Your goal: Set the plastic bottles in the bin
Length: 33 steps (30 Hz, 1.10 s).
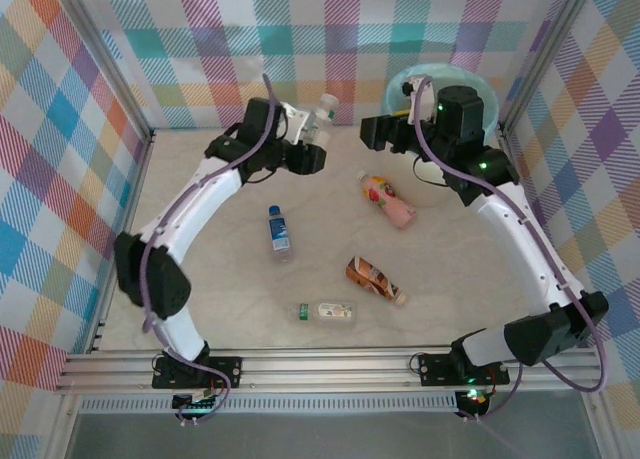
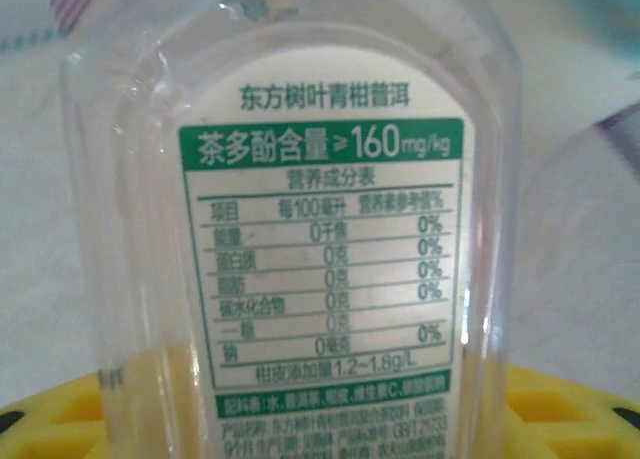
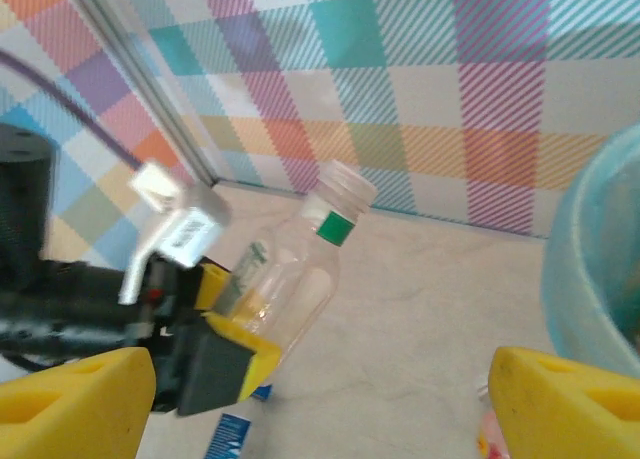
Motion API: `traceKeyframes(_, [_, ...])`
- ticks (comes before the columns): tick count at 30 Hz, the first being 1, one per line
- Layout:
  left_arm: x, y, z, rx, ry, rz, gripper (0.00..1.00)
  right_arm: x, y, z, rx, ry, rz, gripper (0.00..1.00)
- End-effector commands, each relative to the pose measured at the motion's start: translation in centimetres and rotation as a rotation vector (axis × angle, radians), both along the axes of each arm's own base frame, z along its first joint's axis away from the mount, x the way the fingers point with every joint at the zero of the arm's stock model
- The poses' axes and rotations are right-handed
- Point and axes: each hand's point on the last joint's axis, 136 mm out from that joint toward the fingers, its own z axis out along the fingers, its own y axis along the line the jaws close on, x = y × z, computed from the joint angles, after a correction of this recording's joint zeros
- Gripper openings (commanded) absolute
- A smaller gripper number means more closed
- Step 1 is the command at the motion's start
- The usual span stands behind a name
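Observation:
My left gripper (image 1: 313, 142) is shut on a clear bottle (image 1: 322, 113) with a white-and-green label, lifted off the table near the back wall. Up close, that bottle (image 2: 300, 229) stands between yellow fingers (image 2: 570, 419). From the right wrist, the left gripper (image 3: 235, 314) holds the clear bottle (image 3: 290, 269) tilted, its neck up and to the right. My right gripper (image 1: 370, 134) is open and empty just right of it, in front of the mint-lined white bin (image 1: 405, 79). The right gripper (image 3: 320, 409) has its jaws wide apart, and the bin (image 3: 600, 259) sits at the frame's right edge.
Several bottles lie on the table: a pink one (image 1: 386, 199), a clear one with a blue label (image 1: 279, 229), a brown-orange one (image 1: 375, 279) and a clear one with a pale label (image 1: 326, 311). Plaid walls enclose the back and sides.

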Motion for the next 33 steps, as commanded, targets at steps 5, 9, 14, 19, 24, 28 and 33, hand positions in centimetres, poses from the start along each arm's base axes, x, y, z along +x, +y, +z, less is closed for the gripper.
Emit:
traceKeyframes(5, [-4.1,-0.7,4.4,-0.079,-0.182,-0.152,0.48,-0.8,4.3,2.6,0.177,0.01,0.236,0.84])
traceKeyframes(9, [-6.3,-0.7,5.6,-0.099,-0.216,-0.22,0.48,-1.3,6.1,3.2,0.242,0.033,0.352,0.84])
traceKeyframes(14, [-8.3,-0.6,6.5,-0.105,-0.26,-0.273,0.48,-1.3,7.3,3.4,0.265,0.061,0.401,0.82])
traceKeyframes(19, [-9.2,-0.4,6.9,-0.107,-0.272,-0.295,0.48,-1.6,8.2,3.5,0.267,0.067,0.444,0.76])
traceKeyframes(24, [-9.8,-0.6,6.8,-0.106,-0.266,-0.332,0.48,-2.0,9.0,3.7,0.27,0.073,0.485,0.65])
traceKeyframes(28, [-10.1,-0.5,6.6,-0.088,-0.268,-0.342,0.48,-1.9,9.1,3.4,0.26,0.089,0.484,0.53])
traceKeyframes(33, [-9.8,-0.3,6.5,-0.079,-0.267,-0.322,0.53,-2.0,9.0,3.4,0.247,0.084,0.489,0.26])
